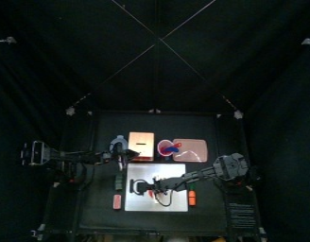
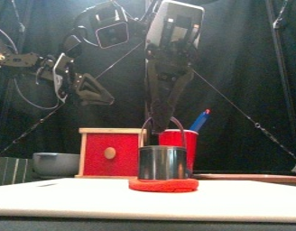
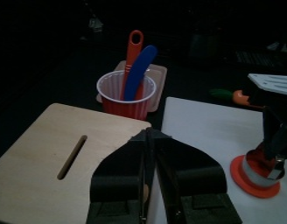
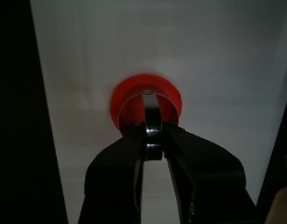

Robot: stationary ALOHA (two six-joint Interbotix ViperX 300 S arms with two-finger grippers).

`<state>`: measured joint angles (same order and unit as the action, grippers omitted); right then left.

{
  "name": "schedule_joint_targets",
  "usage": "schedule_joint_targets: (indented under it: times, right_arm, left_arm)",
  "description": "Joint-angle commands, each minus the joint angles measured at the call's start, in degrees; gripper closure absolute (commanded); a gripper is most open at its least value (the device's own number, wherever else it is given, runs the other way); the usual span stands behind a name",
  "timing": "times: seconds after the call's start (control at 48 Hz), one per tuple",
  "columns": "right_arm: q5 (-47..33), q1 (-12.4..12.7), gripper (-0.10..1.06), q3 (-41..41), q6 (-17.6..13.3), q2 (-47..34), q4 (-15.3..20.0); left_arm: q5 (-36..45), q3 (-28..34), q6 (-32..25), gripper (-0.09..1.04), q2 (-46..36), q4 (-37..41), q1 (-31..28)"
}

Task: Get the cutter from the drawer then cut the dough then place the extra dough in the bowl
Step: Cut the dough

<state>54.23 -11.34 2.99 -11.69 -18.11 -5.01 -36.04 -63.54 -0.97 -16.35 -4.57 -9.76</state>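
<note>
Red dough: flat on board; cutter on it
Right pincer: clenched on cutter handle
Left pincer: clenched, empty; by box

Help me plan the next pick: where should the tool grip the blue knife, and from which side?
Its upper end, from above: the blue knife leans in the red cup, only that end clear of the rim; the red knife stands close beside.
</note>
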Motion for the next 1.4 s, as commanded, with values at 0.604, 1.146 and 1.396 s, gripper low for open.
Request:
schedule_joint_targets:
  times: [0.604, 1.146, 1.396]
  right_arm:
    - [-23.03, 0.35, 0.19, 13.8, 0.09, 15.82, -2.81]
    - [-78.49, 2.2, 0.19, 49.83, 1.14, 25.14, -3.08]
    - [-100.99, -2.37, 0.19, 56.07, 12.39, 15.91, 15.47]
  left_arm:
    - [-5.54, 0.88, -0.18, 0.17, 0.97, -2.11, 7.91]
    - [-17.93, 7.82, -9.32, 0.16, 20.21, -21.45, 30.94]
    - [-23.73, 11.25, -9.49, 0.16, 28.12, -27.16, 36.3]
